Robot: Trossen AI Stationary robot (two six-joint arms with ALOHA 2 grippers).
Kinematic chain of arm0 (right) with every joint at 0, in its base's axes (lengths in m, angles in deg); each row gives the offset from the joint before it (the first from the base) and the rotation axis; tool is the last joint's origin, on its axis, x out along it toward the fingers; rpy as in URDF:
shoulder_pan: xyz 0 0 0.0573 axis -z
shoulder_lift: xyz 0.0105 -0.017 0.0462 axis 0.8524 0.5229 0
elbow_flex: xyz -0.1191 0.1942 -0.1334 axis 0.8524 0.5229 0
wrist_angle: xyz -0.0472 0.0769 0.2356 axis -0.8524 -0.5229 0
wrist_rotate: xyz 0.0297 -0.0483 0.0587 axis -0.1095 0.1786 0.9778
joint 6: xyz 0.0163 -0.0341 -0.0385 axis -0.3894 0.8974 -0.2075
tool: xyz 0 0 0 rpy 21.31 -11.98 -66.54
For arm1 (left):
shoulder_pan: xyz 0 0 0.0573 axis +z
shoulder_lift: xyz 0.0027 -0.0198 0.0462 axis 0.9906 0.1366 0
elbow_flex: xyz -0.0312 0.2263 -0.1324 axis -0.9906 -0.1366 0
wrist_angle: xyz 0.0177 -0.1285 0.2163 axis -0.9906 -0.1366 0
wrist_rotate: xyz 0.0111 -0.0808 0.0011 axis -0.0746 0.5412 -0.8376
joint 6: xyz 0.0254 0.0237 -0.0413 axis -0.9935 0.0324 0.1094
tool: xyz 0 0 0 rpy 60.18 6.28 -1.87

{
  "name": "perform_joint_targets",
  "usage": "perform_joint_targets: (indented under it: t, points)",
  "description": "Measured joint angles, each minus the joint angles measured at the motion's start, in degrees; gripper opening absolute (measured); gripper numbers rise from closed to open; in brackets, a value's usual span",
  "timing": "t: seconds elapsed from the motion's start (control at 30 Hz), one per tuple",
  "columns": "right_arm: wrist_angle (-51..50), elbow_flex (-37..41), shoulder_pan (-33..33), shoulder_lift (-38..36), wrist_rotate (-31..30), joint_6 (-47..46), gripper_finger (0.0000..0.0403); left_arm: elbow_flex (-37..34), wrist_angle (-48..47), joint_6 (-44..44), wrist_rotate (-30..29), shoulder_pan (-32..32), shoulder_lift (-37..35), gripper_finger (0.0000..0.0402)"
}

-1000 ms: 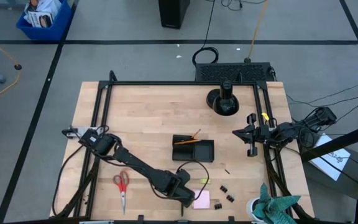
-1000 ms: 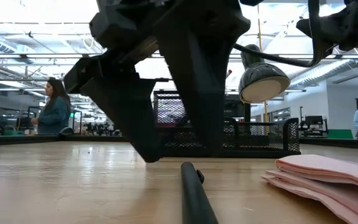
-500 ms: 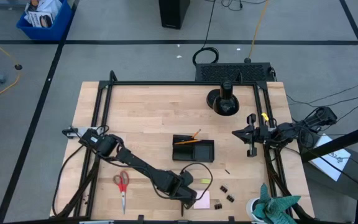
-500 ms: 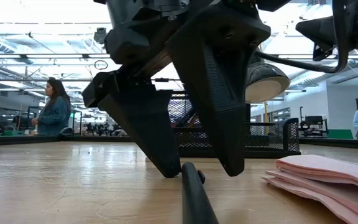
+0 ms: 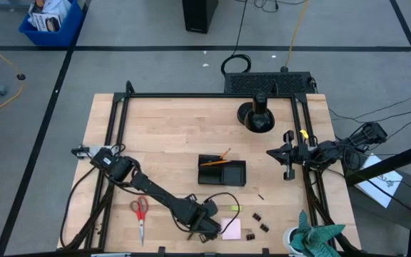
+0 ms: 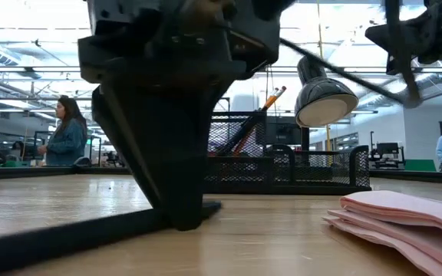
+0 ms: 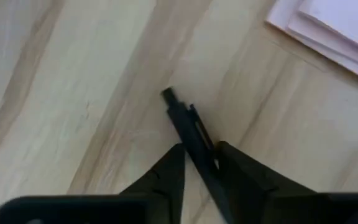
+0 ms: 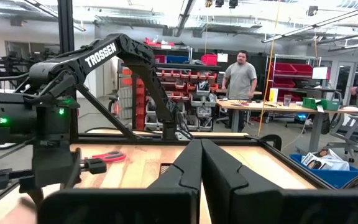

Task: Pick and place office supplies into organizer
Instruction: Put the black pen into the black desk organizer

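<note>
Near the table's front edge, a thin dark pen (image 7: 188,127) lies between the closing left gripper (image 7: 199,163) fingers, ready for lifting toward the organizer (image 5: 222,171) mid-table. The right gripper (image 5: 289,153), fingers together, waits at the right edge.

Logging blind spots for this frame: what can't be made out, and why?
- Pen: its rear end is hidden between the left gripper fingers, left wrist view.
- Pen in high view: covered by the left gripper.
- Binder clips: too small to see in detail, high view.
- Organizer: partly blocked by the gripper, low view.
</note>
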Motion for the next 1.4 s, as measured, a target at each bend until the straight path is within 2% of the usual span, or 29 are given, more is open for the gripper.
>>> perform_joint_targets:
  t: [0.17, 0.3, 0.57, 1.03, 1.4]
  points:
    - [0.0, 0.0, 0.0, 0.0, 0.0, 0.0, 0.0004, 0.0, -0.6, -7.4, 0.1, -0.8, 0.0, 0.0051]
    - [-0.1, 0.0, 0.0, 0.0, 0.0, 0.0, 0.0004, 0.0, -2.2, -13.1, 0.2, -1.4, -0.1, 0.0041]
    - [-0.4, 0.0, 0.0, 0.0, 0.0, 0.0, 0.0004, 0.0, -4.0, -16.5, 0.6, -1.5, -0.1, 0.0082]
    - [-0.2, 0.0, 0.0, 0.0, -0.2, 0.0, 0.0004, -0.4, -2.3, -4.3, 1.3, -0.2, -1.9, 0.014]
    - [-0.1, 0.0, 0.0, 0.0, -0.2, 0.0, 0.0004, -0.4, -1.0, -4.7, 0.4, 0.0, -2.4, 0.0171]
